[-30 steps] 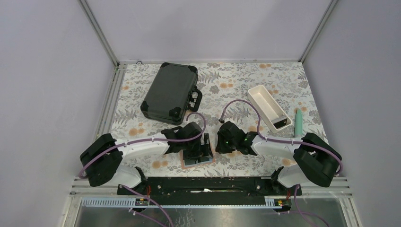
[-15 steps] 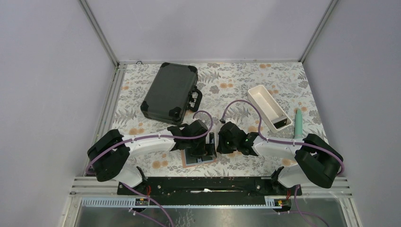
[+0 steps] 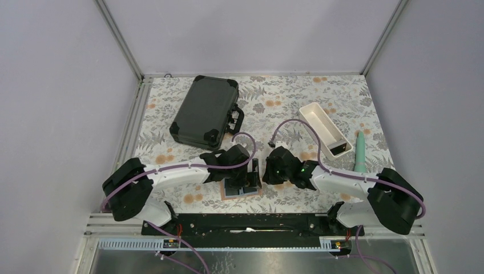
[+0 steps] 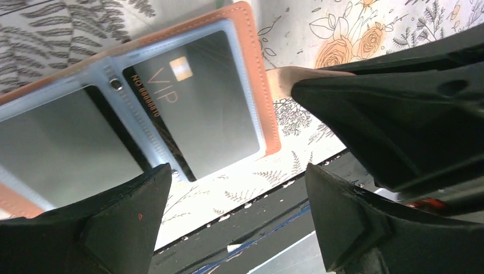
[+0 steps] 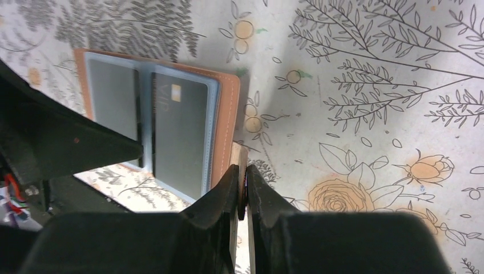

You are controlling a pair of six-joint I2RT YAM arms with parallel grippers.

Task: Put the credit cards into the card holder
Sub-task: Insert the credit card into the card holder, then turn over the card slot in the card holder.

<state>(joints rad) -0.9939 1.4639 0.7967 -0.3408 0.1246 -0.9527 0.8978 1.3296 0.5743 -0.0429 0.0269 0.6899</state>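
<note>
The tan card holder (image 5: 228,108) lies open and flat near the table's front edge (image 3: 225,194), pale blue pockets up. Two black credit cards sit in its pockets: one marked VIP (image 4: 200,114) (image 5: 180,137) and a plain one (image 4: 63,148) (image 5: 114,97). My right gripper (image 5: 242,171) (image 3: 263,174) is shut on the holder's strap (image 5: 240,153) at its right side. My left gripper (image 4: 238,171) (image 3: 242,181) hangs open just above the holder, with nothing between its fingers. In the top view the arms hide most of the holder.
A large black hard case (image 3: 205,111) lies at the back left. A long white tray (image 3: 324,128) and a teal pen-like object (image 3: 360,151) lie at the right. The black front rail (image 3: 245,220) runs just below the holder.
My left gripper stayed over the holder and its jaws widened a little. The right arm rose slightly, still shut on the strap.
</note>
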